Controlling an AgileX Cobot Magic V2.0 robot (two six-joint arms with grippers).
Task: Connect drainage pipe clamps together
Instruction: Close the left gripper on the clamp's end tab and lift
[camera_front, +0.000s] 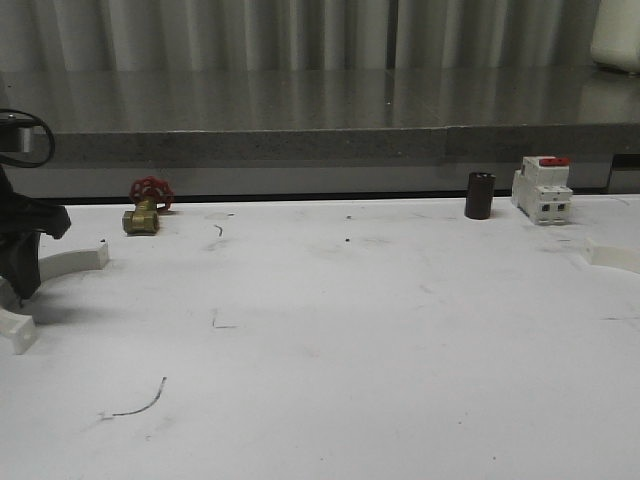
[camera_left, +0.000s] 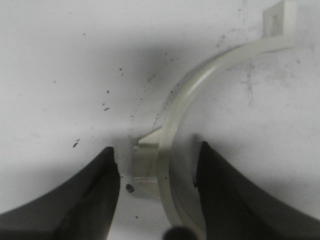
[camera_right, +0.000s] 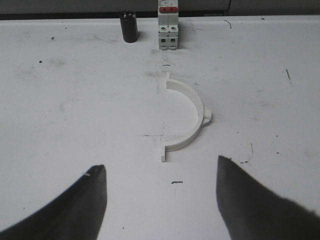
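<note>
White plastic, slightly translucent, makes up both drainage pipe clamps, each a semicircular half-ring with small square tabs at its ends. One half-ring (camera_front: 62, 262) lies at the far left edge of the white table (camera_front: 330, 340), partly hidden behind the left gripper (camera_front: 22, 262), whose dark body stands over it. In the left wrist view this clamp (camera_left: 185, 100) curves between the two black fingers (camera_left: 95, 200); the jaws stand apart on either side of the band, with gaps visible, not yet pressing it. A small lug juts from the band's outer side near the fingers.

The other half-ring (camera_right: 187, 115) lies flat on the right side of the table, its open side towards the table's middle, ahead of the right gripper (camera_right: 162, 200), whose fingers are spread wide and hold nothing. Beyond it stand a white breaker with a red top (camera_right: 168, 27) and a black cylinder (camera_right: 130, 26). A brass valve with a red handwheel (camera_front: 147, 207) sits at the back left.
</note>
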